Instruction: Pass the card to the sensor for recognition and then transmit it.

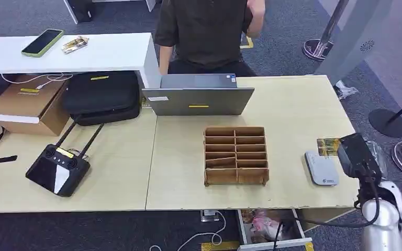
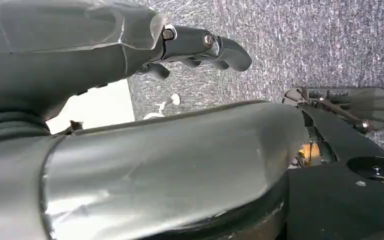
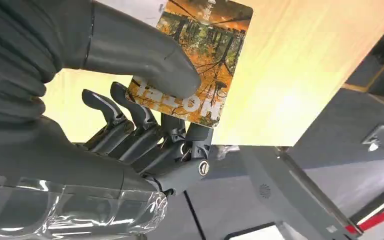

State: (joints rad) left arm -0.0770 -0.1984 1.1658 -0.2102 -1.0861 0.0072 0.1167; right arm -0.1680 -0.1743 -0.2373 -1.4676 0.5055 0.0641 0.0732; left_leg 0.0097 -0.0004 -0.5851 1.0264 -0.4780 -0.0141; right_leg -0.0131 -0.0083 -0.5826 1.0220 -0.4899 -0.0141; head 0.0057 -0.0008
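Two robot hands are yours to track here. Your right robot hand (image 3: 145,125) grasps the card (image 3: 200,60), thumb pressed on its printed autumn-coloured face and the darker fingers (image 3: 130,117) curled beneath it. From the head view you see that right robot hand (image 1: 357,154) at the right end of the surface (image 1: 293,112), with the card (image 1: 328,147) sticking out of it to the left. The card hangs just beyond the far edge of the grey sensor (image 1: 322,168), which lies flat on the surface near its right edge; you cannot tell from these views whether card and sensor touch.

Your left robot hand (image 2: 200,47) hangs over grey carpet (image 2: 305,45), grasping nothing; its fingers look loosely bent, but it is released, not clenched.

To the left of the sensor, at the middle of the surface, stands a wooden slotted rack (image 1: 235,155). Farther back sits a grey laptop (image 1: 199,97), and behind it a person in dark clothes (image 1: 204,31). On the left half you have a black remote controller (image 1: 57,170) with two antennas, a black bag (image 1: 102,97) and a cardboard box (image 1: 26,104). A phone (image 1: 42,42) lies on the white shelf (image 1: 115,52) at far left.
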